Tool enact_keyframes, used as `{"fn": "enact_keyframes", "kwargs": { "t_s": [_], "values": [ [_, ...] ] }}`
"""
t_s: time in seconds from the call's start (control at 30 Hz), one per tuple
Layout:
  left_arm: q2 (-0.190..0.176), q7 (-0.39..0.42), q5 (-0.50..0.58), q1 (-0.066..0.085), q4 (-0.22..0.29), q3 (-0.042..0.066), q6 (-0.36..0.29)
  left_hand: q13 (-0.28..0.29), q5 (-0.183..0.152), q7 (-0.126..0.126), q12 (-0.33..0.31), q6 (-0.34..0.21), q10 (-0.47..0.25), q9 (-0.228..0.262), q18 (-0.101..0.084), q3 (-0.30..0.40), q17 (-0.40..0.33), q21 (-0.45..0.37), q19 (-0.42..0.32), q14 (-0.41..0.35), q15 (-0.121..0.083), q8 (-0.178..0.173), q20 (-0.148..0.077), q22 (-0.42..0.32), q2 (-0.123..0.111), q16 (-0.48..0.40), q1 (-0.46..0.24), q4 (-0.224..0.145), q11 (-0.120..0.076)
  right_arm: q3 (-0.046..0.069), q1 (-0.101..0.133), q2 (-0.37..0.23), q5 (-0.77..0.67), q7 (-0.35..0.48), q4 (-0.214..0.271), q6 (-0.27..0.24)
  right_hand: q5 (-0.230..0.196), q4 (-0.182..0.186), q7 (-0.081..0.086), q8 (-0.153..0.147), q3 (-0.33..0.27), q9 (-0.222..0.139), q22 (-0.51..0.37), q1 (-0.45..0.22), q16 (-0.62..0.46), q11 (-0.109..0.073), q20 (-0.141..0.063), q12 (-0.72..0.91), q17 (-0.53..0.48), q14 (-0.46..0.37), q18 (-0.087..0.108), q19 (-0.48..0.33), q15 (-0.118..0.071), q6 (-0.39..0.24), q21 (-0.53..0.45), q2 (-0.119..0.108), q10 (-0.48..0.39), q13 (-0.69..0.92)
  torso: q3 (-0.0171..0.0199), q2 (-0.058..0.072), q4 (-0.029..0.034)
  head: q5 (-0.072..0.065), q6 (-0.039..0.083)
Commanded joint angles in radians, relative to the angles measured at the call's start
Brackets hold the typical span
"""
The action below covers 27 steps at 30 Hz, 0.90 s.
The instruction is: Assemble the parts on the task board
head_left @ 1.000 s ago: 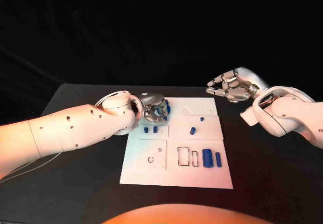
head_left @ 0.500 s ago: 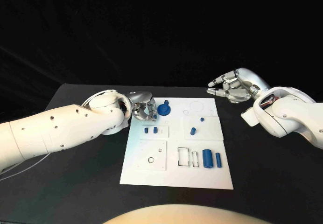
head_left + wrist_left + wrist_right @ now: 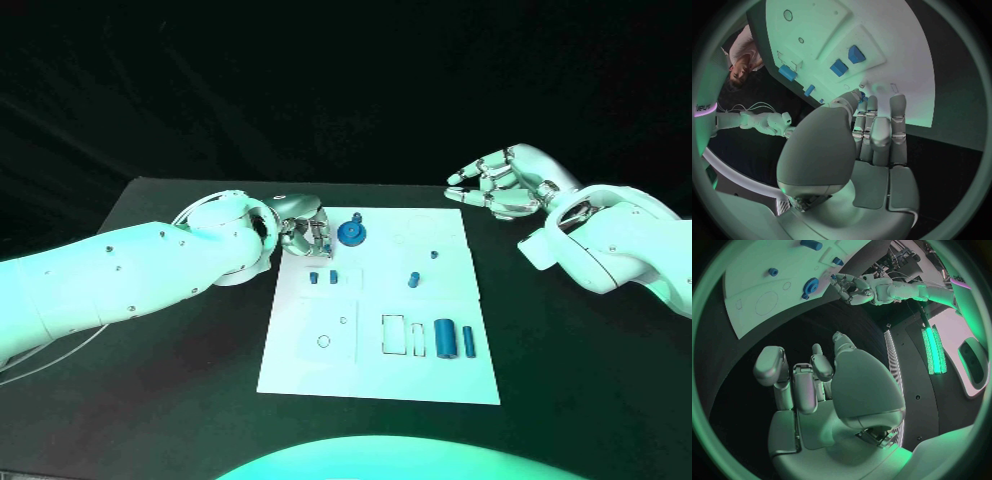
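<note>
The left hand [image 3: 306, 232] hovers at the task board's [image 3: 378, 380] far left corner, fingers curled and holding a small blue part, a round blue gear-like part [image 3: 352, 235] just beside its fingertips, while the right hand [image 3: 498, 183], fingers loosely spread and empty, hangs beyond the board's far right corner.

A green-teal light washes over everything I see, brightest on the task board [image 3: 378, 310] and on my white arms, while the table [image 3: 173, 400] and the room behind stay nearly black. Shadows on the board are faint and soft. My wrist views bend straight edges into curves toward the rim — the circle fades into a dark frame. My left hand [image 3: 873, 135] shines with mild glare
</note>
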Motion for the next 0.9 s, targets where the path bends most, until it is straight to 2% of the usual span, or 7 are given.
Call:
{"fn": "enact_keyframes", "kwargs": {
  "t_s": [0.03,0.3,0.9],
  "values": [
    [0.002,-0.001,0.01,0.0,-0.002,0.0,0.026,0.001,-0.001,0.0,-0.006,0.009,0.009,0.001,-0.001,-0.003,-0.001,0.005,0.007,0.005,-0.002,-0.005,0.002,-0.001,-0.001,0.005,-0.01,0.004,0.0,0.0,0.0,0.0,-0.006,0.007,0.001,0.001,0.006,-0.007,-0.002,0.006,-0.001,-0.001,-0.001,0.003,-0.004,-0.003,-0.005,0.0,0.028,0.05,0.02,-0.002,-0.008,-0.002,-0.004,0.01,0.002,0.001,0.001,0.0,0.0002,0.002,-0.001],
    [0.009,-0.002,0.014,-0.001,-0.012,-0.001,0.035,0.001,-0.001,0.0,-0.007,0.009,0.009,0.001,-0.001,-0.003,-0.002,0.005,0.008,0.005,-0.002,-0.005,0.002,-0.001,-0.001,0.005,-0.01,0.004,0.0,0.0,0.0,0.0,-0.006,0.007,0.002,0.001,0.006,-0.007,-0.002,0.006,-0.001,-0.001,-0.001,0.003,-0.004,-0.003,-0.005,0.0,0.028,0.05,0.02,-0.002,-0.008,-0.002,-0.004,0.01,0.002,0.001,-0.0002,0.0,-0.0002,0.002,-0.003],
    [0.032,-0.005,0.013,-0.007,-0.036,-0.006,0.053,0.001,-0.001,-0.001,-0.008,0.01,0.01,0.001,-0.001,-0.002,-0.003,0.004,0.006,0.005,-0.002,-0.006,0.001,-0.003,0.0,0.005,-0.009,0.004,-0.001,0.0,0.0,-0.001,-0.006,0.007,0.005,0.001,0.006,-0.007,-0.002,0.006,-0.001,-0.001,-0.001,0.003,-0.004,-0.003,-0.005,0.0,0.028,0.05,0.02,-0.002,-0.008,-0.002,-0.004,0.01,0.002,0.001,0.0003,0.0,-0.0007,-0.001,-0.006]
  ]
}}
